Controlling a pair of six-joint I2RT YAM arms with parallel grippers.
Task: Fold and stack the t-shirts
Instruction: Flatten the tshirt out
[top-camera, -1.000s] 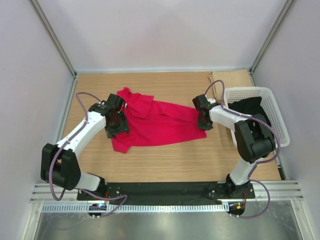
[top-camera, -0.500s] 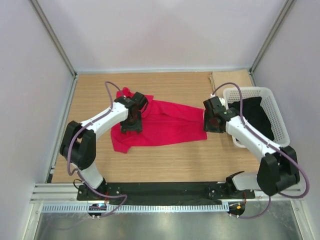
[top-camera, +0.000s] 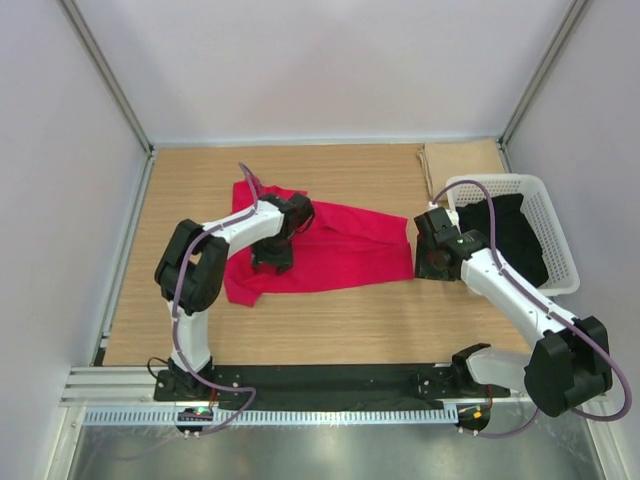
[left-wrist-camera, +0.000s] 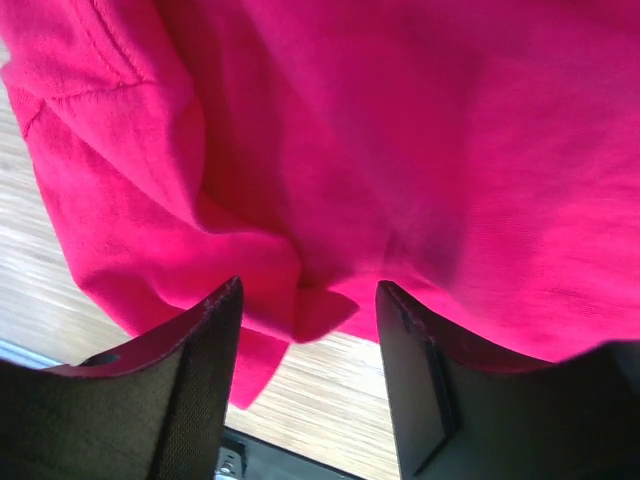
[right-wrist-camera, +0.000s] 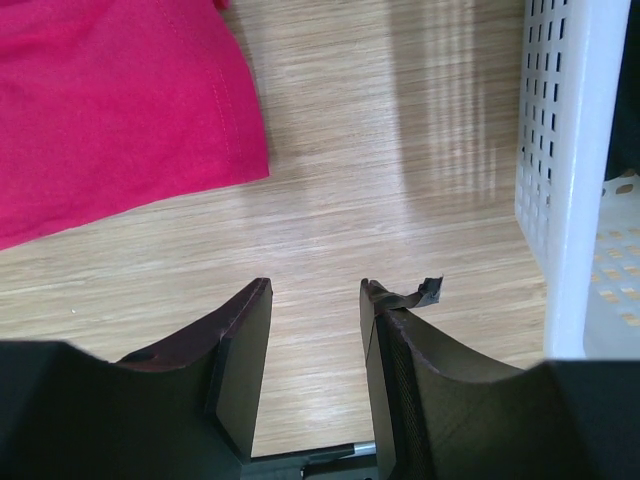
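Both arms have swung rightward since a second ago: the left gripper (top-camera: 272, 256) moved in from the red t-shirt's (top-camera: 340, 248) left edge, and the right gripper (top-camera: 433, 262) came off its right edge.
At centre-left of the overhead view the left gripper hangs over the crumpled left part of the shirt; its wrist view shows the jaws apart, closing, a small fold of cloth below the tips. The shirt lies spread across the middle of the wooden table (top-camera: 330, 330). Right of it, the right gripper is over bare wood, jaws apart and holding nothing, between the shirt's edge and the white basket (top-camera: 560, 245), which holds dark cloth (top-camera: 510, 235).
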